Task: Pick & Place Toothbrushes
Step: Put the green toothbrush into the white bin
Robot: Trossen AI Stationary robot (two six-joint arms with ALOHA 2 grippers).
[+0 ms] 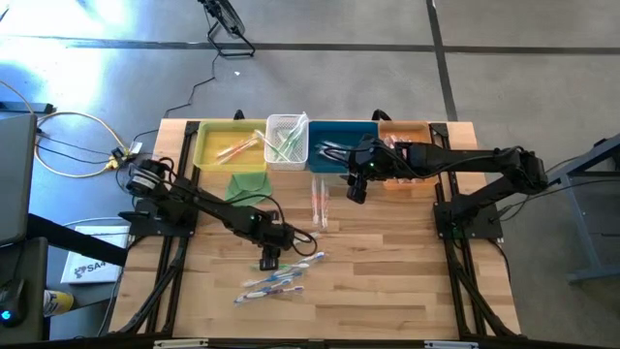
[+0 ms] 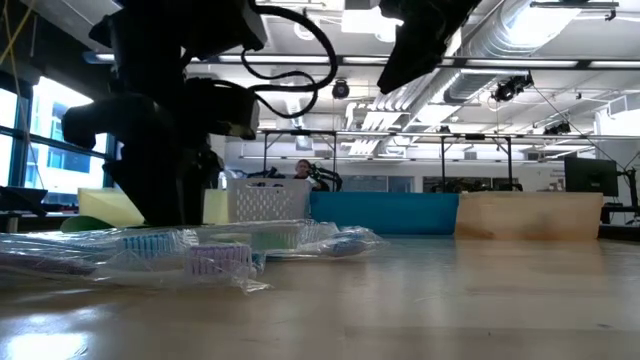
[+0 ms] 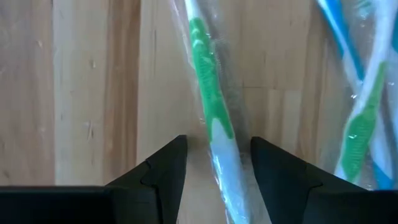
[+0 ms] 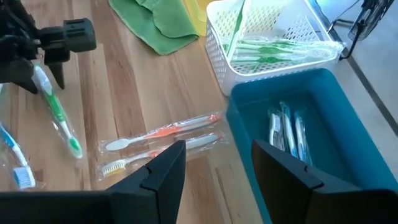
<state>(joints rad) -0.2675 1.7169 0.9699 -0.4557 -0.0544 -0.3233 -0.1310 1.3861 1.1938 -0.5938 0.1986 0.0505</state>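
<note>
The left tool [image 3: 217,163] is down at the surface [image 1: 387,281], fingers spread either side of a green toothbrush [image 3: 208,99] in its wrapper, not yet pinching it. Next I'd expect it to close, lift and carry to the white basket [image 4: 273,46]. The right tool [image 4: 217,171] hangs spread and empty above the blue bin [image 4: 329,205].

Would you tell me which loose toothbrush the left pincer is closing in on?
The green-and-white toothbrush: it alone lies between the open left pincer's fingers; the others lie aside.
</note>
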